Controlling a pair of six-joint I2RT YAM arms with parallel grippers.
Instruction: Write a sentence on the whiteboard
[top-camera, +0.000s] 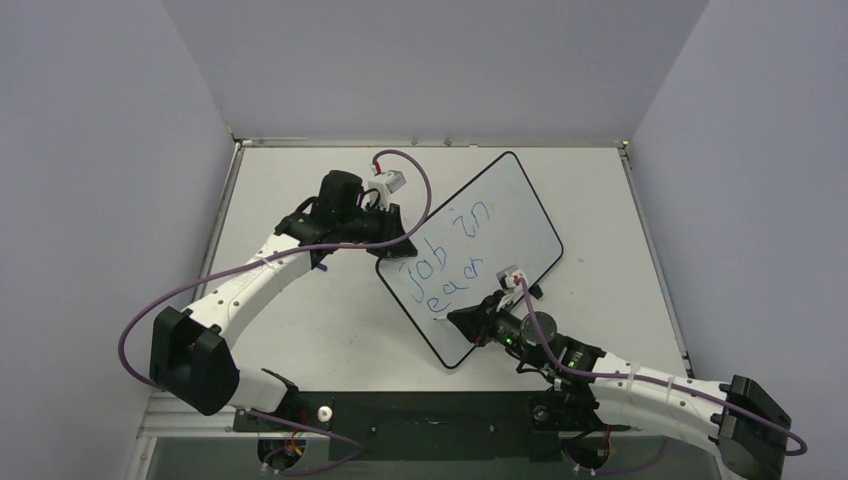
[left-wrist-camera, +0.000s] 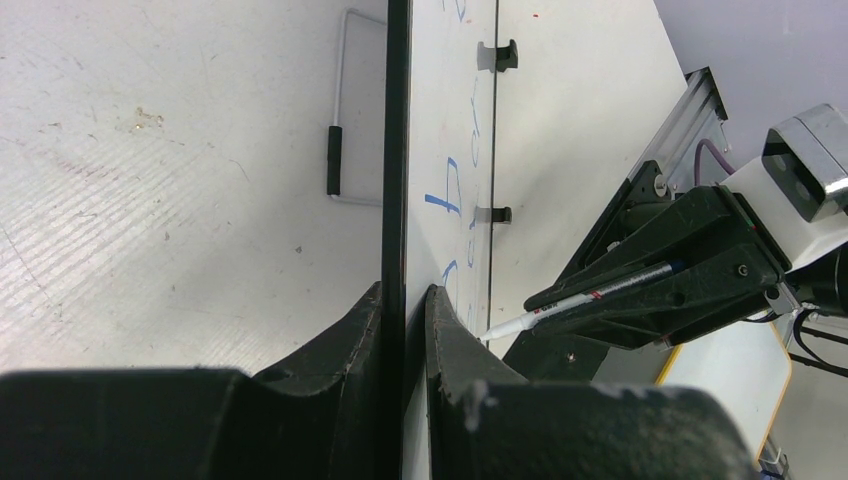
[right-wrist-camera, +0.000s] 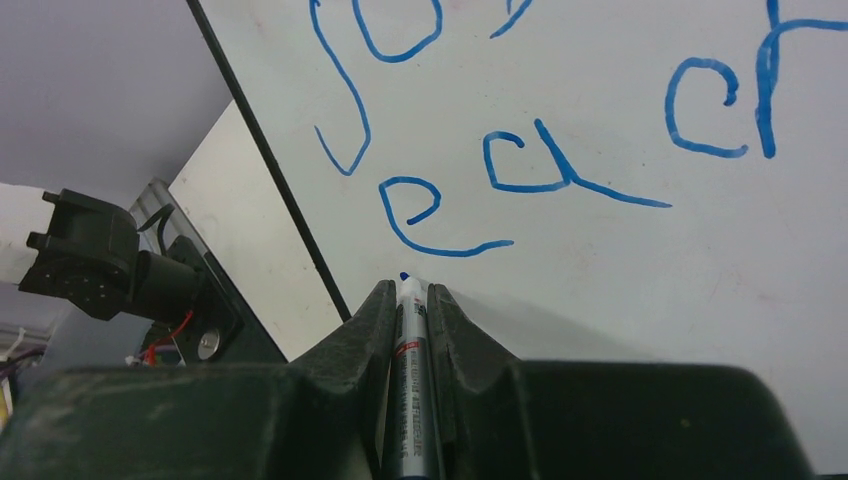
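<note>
Large flat white rectangular whiteboard with rounded corners and a thin black border, set diagonally on the white bench, around its middle and slightly toward the right edge. Blue handwritten marker lettering runs in two wobbly lines, the upper reading roughly "job in", the lower beginning with "e". The black left gripper pinches the board's left edge, one finger on each face. The black right gripper, at the board's near corner, is clamped on a slim white-and-grey marker. Its blue tip lies just below the first "e". Whether the tip touches the surface cannot be told.
</note>
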